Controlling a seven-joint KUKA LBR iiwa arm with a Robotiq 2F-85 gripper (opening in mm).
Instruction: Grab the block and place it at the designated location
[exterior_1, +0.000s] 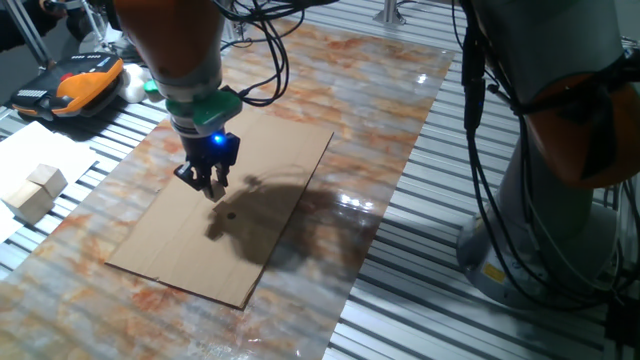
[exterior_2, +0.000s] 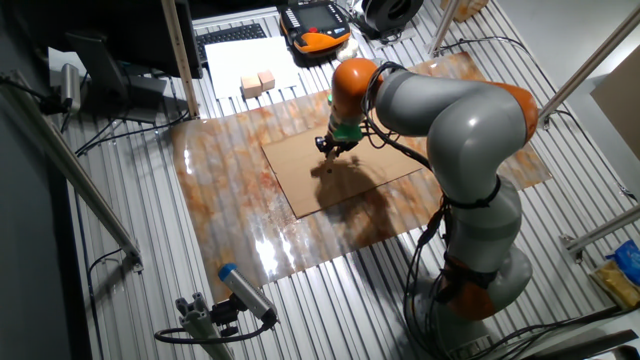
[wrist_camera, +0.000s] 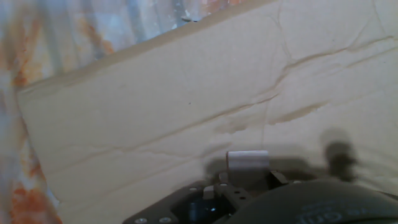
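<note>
My black two-finger gripper hangs low over the flat brown cardboard sheet, fingertips drawn close; I judge they clamp the tiny brown wooden cube, and I can make the cube out in my hand view. The small dark round dot mark lies on the cardboard just beside my fingertips, toward the table's near edge in the view that shows it best. So my coming move, I judge, is a short shift that way, then down.
</note>
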